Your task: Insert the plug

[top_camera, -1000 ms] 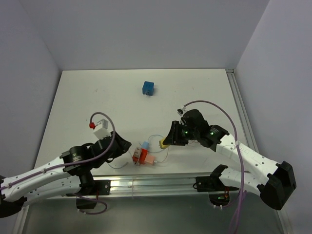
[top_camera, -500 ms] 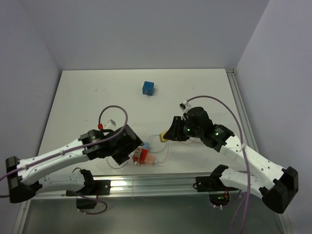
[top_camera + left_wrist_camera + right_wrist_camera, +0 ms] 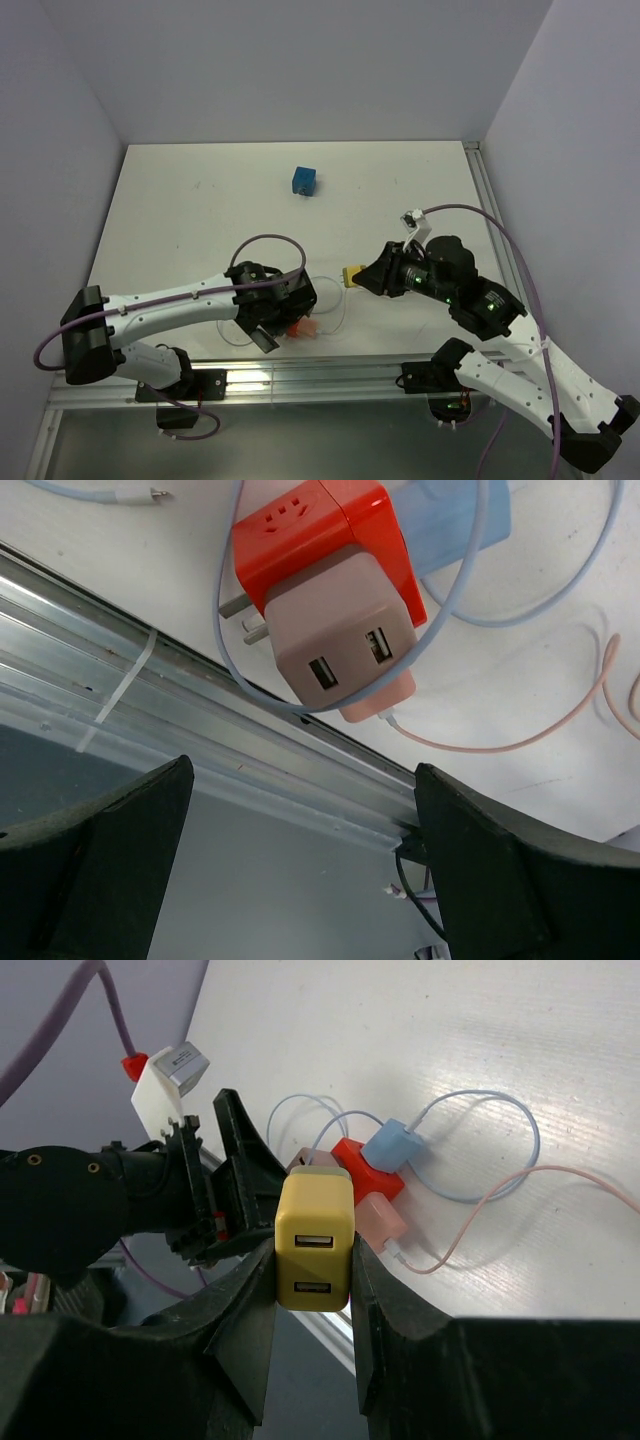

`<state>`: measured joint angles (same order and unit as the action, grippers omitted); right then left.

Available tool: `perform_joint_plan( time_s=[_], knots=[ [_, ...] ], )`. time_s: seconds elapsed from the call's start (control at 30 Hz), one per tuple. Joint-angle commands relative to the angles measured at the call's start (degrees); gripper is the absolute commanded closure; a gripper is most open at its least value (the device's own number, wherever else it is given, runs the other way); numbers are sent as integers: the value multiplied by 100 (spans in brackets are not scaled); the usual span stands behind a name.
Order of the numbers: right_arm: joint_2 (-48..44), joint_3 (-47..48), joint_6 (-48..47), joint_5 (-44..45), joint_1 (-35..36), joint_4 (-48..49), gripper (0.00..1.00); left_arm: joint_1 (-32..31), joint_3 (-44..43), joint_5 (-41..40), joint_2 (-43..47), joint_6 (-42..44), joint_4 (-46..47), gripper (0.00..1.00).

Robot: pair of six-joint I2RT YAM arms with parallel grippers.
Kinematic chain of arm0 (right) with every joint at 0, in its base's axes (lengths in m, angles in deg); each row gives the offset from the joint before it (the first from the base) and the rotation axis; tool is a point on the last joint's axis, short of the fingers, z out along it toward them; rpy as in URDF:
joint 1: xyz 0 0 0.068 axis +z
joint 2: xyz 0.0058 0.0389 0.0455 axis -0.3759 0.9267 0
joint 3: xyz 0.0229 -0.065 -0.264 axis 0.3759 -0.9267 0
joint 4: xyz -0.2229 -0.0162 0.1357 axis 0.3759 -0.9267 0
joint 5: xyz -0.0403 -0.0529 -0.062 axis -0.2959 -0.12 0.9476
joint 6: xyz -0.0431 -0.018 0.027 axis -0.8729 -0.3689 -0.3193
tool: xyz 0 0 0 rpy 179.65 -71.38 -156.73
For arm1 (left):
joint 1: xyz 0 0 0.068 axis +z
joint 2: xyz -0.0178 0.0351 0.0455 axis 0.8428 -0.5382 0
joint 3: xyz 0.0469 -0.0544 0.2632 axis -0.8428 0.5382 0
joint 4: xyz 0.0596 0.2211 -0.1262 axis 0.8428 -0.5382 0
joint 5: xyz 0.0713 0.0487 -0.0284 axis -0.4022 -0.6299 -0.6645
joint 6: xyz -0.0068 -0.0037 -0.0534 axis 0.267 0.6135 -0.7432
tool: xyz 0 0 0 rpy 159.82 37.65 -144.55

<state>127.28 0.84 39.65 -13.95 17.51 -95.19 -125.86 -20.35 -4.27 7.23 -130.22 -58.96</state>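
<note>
The right gripper [image 3: 313,1265] clamps the yellow plug [image 3: 314,1222] between its fingers, raised off the table [image 3: 200,200]. The left gripper [image 3: 300,810] is spread wide and holds nothing. The red socket cube [image 3: 320,540] lies just beyond its fingertips, beside the front rail [image 3: 200,750] and apart from the plug.

socket cluster [image 3: 302,326]: near table [image 3: 180,200] edge | charger [image 3: 352,275]: to its right | cube [image 3: 304,181]: far behind

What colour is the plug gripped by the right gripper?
The plug is yellow; clearest in right wrist view.
</note>
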Motion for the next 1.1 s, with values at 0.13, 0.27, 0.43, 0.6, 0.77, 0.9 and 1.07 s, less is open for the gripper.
perform_joint_plan(
  time_s=[0.13,0.27,0.43,0.6,0.77,0.9,1.07],
  knots=[
    [-317,-163,-103,-107,-13,-50,100,-31,-302,-112,-431,-2124,-105,7],
    [-396,-278,-138,-221,-13,-50,100,-31,-486,-261,-686,-2291,-175,9],
    [-501,-384,-156,-318,-13,-50,100,-31,-706,-569,-932,-2528,-254,11],
    [-554,-384,-261,-344,-13,-164,100,-31,-969,-727,-1222,-2686,-456,11],
    [-581,-392,-323,-362,-4,-199,100,-31,-1014,-657,-1609,-2669,-342,11],
    [-625,-384,-367,-371,-13,-243,100,-31,-892,-788,-1654,-2765,-325,14],
    [-721,-445,-367,-397,-22,-296,100,-22,-619,-999,-1443,-2968,-316,16]
  ],
)
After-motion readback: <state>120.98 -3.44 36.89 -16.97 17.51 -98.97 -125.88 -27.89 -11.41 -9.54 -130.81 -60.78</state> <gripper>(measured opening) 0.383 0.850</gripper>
